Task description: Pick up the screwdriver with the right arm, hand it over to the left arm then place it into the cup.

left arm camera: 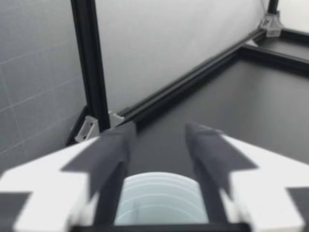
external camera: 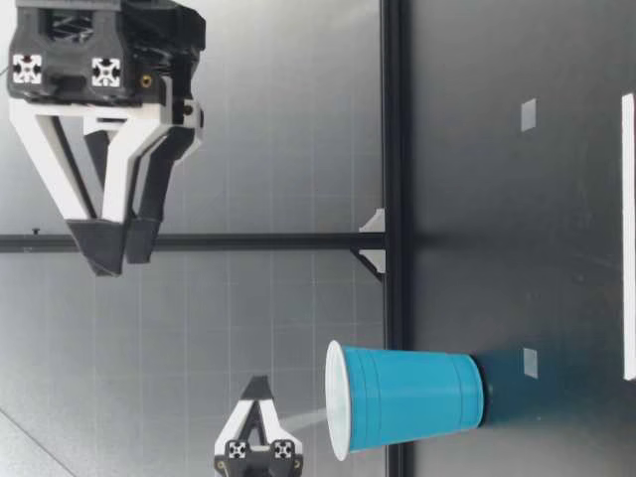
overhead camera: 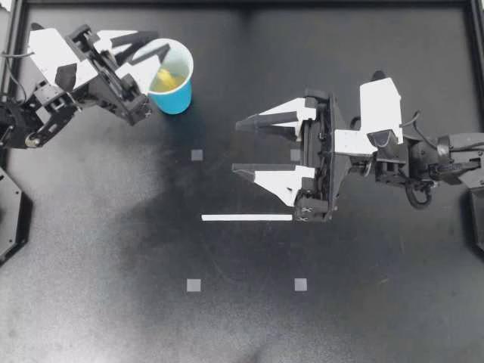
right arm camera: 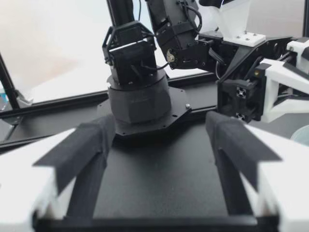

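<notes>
- The black table (overhead camera: 113, 265), read from above as a clock with 12 at the far rail (overhead camera: 242, 4): rails also close it at 9 and 3. The whole sweep from 4 round to 8 o'clock lies bare, which is my widest room.
- My right arm comes in from 3 o'clock. My right gripper (overhead camera: 237, 147) hangs near the centre with its fingers pointing to 9 o'clock. The jaws are spread wide with nothing between them. From table height it sits high over the surface, well above the cup's rim, roughly level with its tips raised slightly.
- My left arm reaches in from the corner between 9 and 10 o'clock. My left gripper (overhead camera: 160, 41) is over the cup's mouth, pointing toward 3 o'clock. The jaws stand a narrow way apart and grip nothing. My left wrist camera shows the cup's rim below and between the two fingers.
- The blue cup (overhead camera: 175, 98) stands upright at 11 o'clock, near the far rail, with open table on its 3 and 6 o'clock sides.
- A white strip (overhead camera: 246, 218) lies flat, running 9 to 3, just on the 6 o'clock side of my right gripper.
- Small grey squares (overhead camera: 193, 285) mark the table around the centre.
- The screwdriver (overhead camera: 165, 78) shows only as a yellow piece inside the cup.
</notes>
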